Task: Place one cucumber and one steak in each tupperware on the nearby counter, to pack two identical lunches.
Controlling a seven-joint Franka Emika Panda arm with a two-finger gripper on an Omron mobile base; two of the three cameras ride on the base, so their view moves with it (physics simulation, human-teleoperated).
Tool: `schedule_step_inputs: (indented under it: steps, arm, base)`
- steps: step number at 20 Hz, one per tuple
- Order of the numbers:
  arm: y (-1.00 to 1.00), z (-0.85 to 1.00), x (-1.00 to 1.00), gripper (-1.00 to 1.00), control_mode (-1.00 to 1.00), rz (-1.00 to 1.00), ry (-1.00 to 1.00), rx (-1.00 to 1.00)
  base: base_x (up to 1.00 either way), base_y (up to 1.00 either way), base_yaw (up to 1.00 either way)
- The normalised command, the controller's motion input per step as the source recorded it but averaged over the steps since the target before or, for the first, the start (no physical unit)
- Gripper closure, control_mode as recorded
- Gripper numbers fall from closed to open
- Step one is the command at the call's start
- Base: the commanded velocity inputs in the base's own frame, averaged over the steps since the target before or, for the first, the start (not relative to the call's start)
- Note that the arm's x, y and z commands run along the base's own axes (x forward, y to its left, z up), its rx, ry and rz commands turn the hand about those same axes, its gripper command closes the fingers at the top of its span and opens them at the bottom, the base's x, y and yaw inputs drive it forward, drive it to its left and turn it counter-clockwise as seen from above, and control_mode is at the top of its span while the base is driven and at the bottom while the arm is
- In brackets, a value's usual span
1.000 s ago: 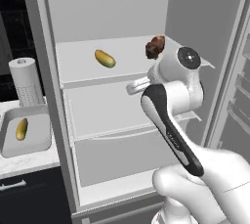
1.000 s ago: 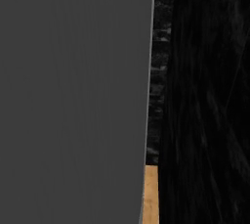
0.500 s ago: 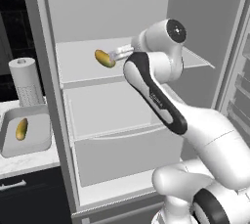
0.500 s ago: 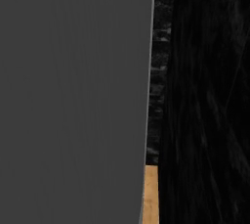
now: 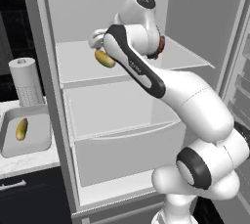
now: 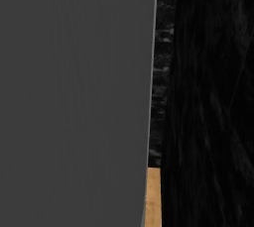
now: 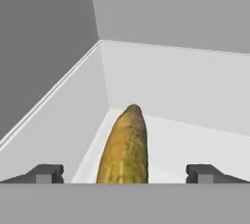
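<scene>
Our fingers stand wide apart flanking the firm, slightly rough cucumber at twelve o'clock; we judge mid-body the best hold.

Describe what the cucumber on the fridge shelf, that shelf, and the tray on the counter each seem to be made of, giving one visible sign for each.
Cucumber: vegetable skin, matte and mottled yellow-green to brownish, slightly rough.
Fridge shelf: probably clear glass or clear plastic; the fridge walls below show through it.
Tupperware: likely matte plastic; light grey, with rounded corners and a raised moulded rim.
</scene>
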Motion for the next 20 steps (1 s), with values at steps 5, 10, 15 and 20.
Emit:
schedule_step_inputs:
  steps: [5, 10, 15, 20]
  arm:
    - [0.11, -0.36, 0.35, -1.00, -1.00, 0.00, 0.00, -0.02]
    - [-0.01, -0.23, -0.03, -1.00, -1.00, 0.00, 0.00, -0.02]
    - [-0.04, -0.08, -0.14, -1.00, -1.00, 0.00, 0.04, 0.00]
    - [0.00, -0.29, 0.21, -1.00, -1.00, 0.00, 0.12, -0.01]
  base:
    - [0.00, 0.00, 0.00]
    - [0.00, 0.00, 0.00]
    - [0.00, 0.00, 0.00]
    - [0.00, 0.00, 0.00]
